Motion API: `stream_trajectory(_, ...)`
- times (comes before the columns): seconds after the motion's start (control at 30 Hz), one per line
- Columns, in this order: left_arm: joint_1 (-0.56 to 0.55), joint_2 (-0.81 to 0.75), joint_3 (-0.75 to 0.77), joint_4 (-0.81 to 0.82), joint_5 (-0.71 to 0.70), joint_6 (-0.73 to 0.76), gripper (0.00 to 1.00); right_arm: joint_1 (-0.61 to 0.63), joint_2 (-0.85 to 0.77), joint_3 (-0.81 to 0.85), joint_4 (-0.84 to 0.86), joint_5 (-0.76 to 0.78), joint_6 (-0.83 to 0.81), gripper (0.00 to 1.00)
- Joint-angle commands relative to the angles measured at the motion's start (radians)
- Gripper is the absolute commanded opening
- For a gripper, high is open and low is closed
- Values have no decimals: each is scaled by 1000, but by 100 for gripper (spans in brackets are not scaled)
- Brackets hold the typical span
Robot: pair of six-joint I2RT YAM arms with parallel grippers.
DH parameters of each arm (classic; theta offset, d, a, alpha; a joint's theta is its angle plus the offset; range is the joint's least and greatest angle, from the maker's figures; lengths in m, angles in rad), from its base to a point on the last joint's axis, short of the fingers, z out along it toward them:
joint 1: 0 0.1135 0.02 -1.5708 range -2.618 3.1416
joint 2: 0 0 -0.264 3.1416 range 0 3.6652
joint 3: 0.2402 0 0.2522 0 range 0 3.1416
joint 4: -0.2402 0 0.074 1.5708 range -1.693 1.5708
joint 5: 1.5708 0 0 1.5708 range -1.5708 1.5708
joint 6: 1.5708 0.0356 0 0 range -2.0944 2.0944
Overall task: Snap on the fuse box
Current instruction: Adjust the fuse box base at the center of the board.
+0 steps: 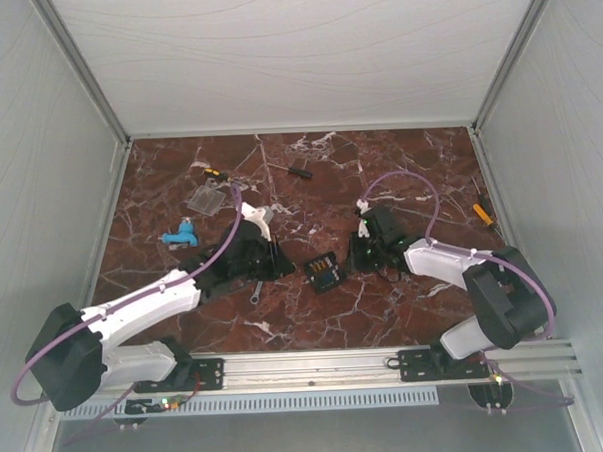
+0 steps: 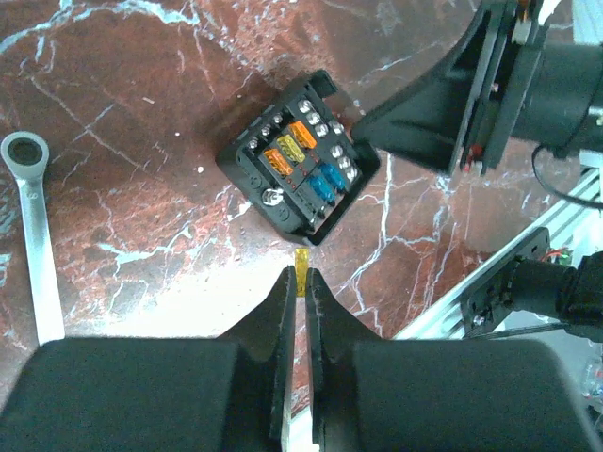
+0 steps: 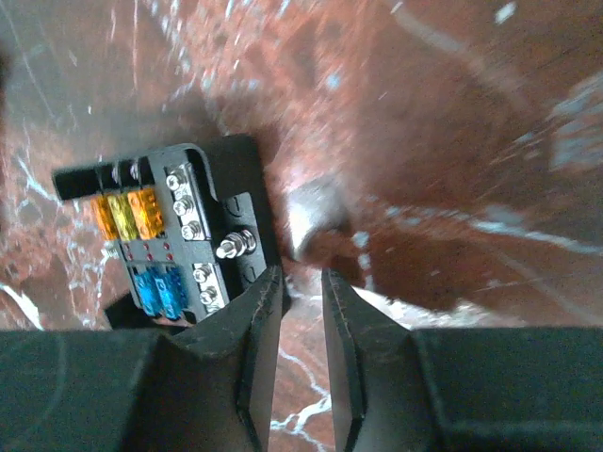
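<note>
Surface (image 1: 379, 173): red-brown marble with white veins. You see it carrying everything below.
Left arm (image 1: 135, 308): you have it reaching in from the near left, wrist low over the middle of the surface.
Right arm (image 1: 453, 264): it reaches in from the near right, its wrist facing the left one.
Left end effector (image 2: 301, 280): clenched, fingers pressed together. A yellow sliver (image 2: 301, 264) is pinched at the tips.
Right end effector (image 3: 301, 275): released. You can see a narrow gap between the fingers, with only bare surface showing through it.
Fuse box (image 1: 324, 273): it sits flat on the surface between your two end effectors. It is just ahead of the left tips and apart from them. One corner is right beside one finger of the right end effector, outside the gap; you cannot tell whether they touch. The top is uncovered, showing orange, yellow and blue fuses and rows of screws.
Clear cover (image 1: 206, 198): flat on the surface, well beyond the left end effector and away from the box.
Wrench (image 2: 33, 245): silver, ring end forward, lying off to one side of the left end effector.
Blue piece (image 1: 180, 234): small, between the clear cover and the left arm.
</note>
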Motion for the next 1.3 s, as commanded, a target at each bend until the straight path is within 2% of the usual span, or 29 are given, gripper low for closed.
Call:
stream_trajectory(0.0,-8,14,29,-23,-45,-31,0,80,-15,-26,27,-38,55,21)
stream_trajectory(0.23,-26,36,36,-56,-74,-37,0,181,-9,-31,71,-49,111,22)
stream_trajectory(0.6,-106,137,98,-113,-198,-30,0,235,10,-32,152,-75,84,23)
stream_trajectory(0.77,-147,190,146,-164,-265,-33,0,224,-84,-62,106,99,51,26)
stream_trajectory(1.0,-197,261,214,-230,-353,-44,0,187,-213,-150,145,280,73,42)
stream_trajectory(1.27,-233,331,251,-282,-440,-96,0,145,-315,-234,175,432,87,75)
